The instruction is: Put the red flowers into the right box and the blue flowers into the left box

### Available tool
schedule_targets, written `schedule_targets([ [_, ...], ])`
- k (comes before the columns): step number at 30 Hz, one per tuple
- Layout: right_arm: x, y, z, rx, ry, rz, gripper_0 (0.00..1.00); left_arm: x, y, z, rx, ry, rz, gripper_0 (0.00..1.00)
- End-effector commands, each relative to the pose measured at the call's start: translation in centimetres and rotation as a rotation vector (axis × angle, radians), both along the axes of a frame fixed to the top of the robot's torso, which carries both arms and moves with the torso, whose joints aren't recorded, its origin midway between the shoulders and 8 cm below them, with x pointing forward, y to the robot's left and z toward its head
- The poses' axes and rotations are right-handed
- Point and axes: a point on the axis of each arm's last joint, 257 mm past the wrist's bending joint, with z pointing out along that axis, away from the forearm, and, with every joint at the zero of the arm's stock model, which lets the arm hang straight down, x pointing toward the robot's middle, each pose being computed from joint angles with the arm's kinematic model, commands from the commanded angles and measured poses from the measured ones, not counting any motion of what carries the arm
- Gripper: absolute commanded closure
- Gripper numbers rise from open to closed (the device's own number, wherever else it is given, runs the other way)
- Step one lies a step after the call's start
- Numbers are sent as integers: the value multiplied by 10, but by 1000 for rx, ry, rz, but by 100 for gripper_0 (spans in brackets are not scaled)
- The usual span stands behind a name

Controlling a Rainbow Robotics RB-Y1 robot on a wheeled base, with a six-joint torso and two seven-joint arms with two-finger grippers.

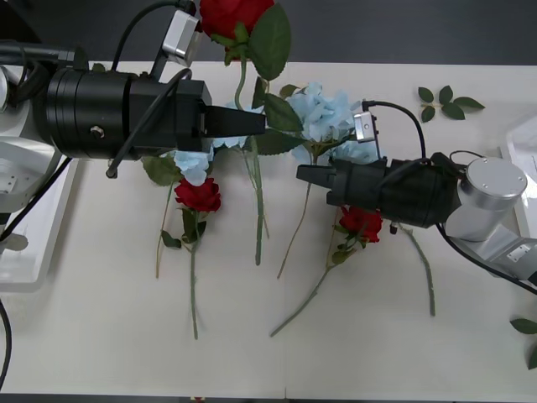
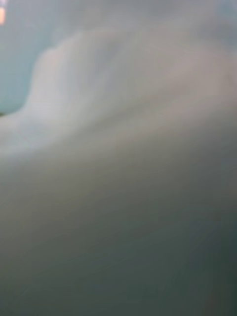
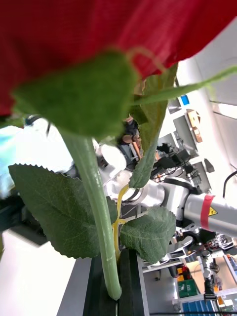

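Deep red rose (image 1: 233,15) on green stem, dark green leaves, between black fingers (image 3: 127,286). Pale sky-blue flowers (image 1: 323,113), white table (image 1: 109,327).

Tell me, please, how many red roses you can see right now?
3: one held up by the left gripper at the far edge, one left of centre, one beneath the right gripper. Others may be hidden.

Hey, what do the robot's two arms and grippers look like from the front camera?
Both are black cylinders tapering to narrow black jaws. The left gripper has black cables looping over it and a small silver box on top. The right gripper carries a similar box, one black cable, and a silver-grey joint behind.
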Motion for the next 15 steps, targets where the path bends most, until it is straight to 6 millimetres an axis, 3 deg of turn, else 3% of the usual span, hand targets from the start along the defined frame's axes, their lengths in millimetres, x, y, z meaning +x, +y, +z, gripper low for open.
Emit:
schedule_targets([
  [1,-2,10,-4,-2,41,-4,100,-2,-14,31,-28,-134,-20,100],
  [12,14,6,-24,-44,34,-98,96,9,-39,65,-98,-168,-28,100],
  [13,15,6,-25,-45,33,-103,74,9,-42,68,-103,-185,-32,100],
  [15,16,5,-25,-47,32,-105,61,12,-44,71,-107,-213,-33,100],
])
